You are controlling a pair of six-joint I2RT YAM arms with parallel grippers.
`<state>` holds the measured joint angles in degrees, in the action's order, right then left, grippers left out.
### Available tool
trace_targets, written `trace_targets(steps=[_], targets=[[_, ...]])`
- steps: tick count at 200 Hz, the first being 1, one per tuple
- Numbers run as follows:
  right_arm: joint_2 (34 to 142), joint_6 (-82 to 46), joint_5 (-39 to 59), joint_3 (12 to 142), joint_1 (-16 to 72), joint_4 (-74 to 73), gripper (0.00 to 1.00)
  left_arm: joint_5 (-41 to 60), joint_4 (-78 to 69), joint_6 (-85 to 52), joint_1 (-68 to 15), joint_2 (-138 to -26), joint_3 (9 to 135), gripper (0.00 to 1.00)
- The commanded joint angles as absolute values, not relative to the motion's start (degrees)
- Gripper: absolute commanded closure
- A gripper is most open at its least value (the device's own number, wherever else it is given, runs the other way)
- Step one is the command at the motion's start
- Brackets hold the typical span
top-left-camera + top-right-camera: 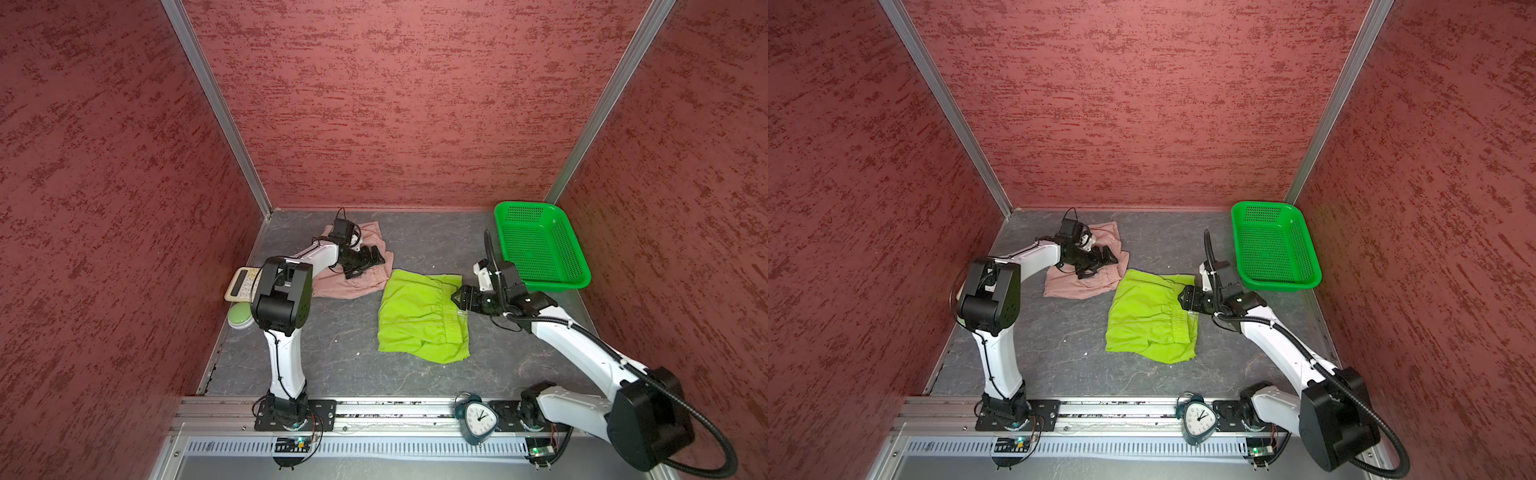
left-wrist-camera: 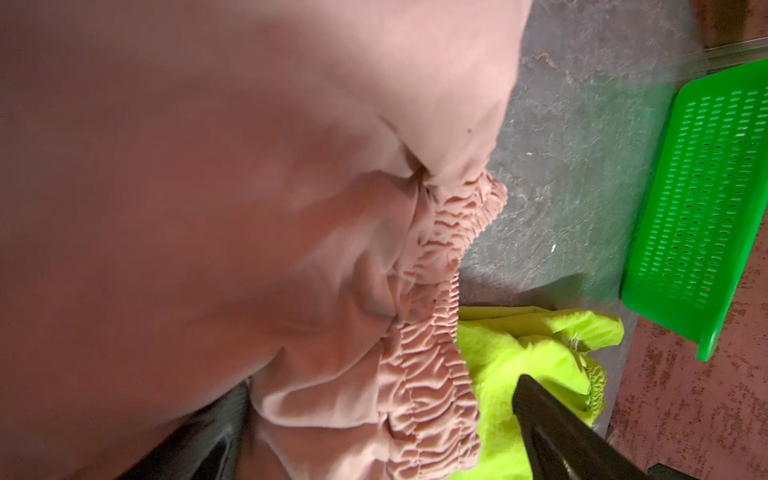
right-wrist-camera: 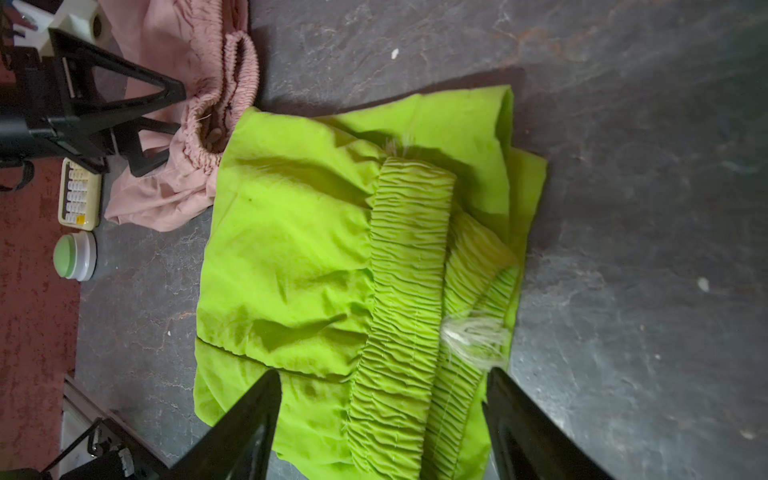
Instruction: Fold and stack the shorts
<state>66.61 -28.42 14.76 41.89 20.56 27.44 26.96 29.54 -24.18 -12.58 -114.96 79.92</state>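
The lime green shorts (image 1: 415,316) lie near the middle of the surface (image 1: 332,340), roughly flattened but not yet a neat packet, with the gathered waistband turned toward the right arm and doubled over on itself. The right claw (image 1: 455,297) sits low at that waistband edge; in its wrist view the jaws stand wide apart with the elastic band and a frayed white drawstring end below them, so it is released and pinches nothing. The left claw (image 1: 365,266) hovers over the dusty pink shorts (image 1: 340,286), which lie rumpled toward the back left and meet the green pair at one corner. Its jaws are spread too, gripping no cloth. The step in hand looks like taking up the green waistband for the next fold. To do it well, the right claw should likely bite both layers of elastic together rather than the loose drawstring, which would slip out or drag only the top layer, then carry the edge low across the fabric so the thin cloth does not billow or bunch. The corner touching the pink pair may tug it along, so the fold is better drawn away from it. The surface is dark grey, stone-patterned and scuffed, inside a booth of red textured walls (image 1: 374,104) with aluminium corner posts. A green perforated basket (image 1: 552,286) sits at the back right, a calculator (image 1: 241,284) and a round green-topped object (image 1: 240,316) at the left edge, and an alarm clock (image 1: 478,419) on the front rail — all apart from the shorts
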Motion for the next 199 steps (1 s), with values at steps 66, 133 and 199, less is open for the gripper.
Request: trace_targets(steps=[66,133,199], targets=[[67.03,-29.68,16.39,36.57,20.21,28.40,0.07,20.21,41.86,-20.37,-14.04,-95.95,83.26,0.01],[72.06,-30.75,18.80,33.81,20.20,21.02,0.01,27.32,29.88,-21.89,-22.67,-86.08,56.88,0.01],[76.89,-32.97,19.76,31.67,20.17,14.97,0.01,29.51,17.57,-24.79,-24.87,-89.19,48.18,0.01]])
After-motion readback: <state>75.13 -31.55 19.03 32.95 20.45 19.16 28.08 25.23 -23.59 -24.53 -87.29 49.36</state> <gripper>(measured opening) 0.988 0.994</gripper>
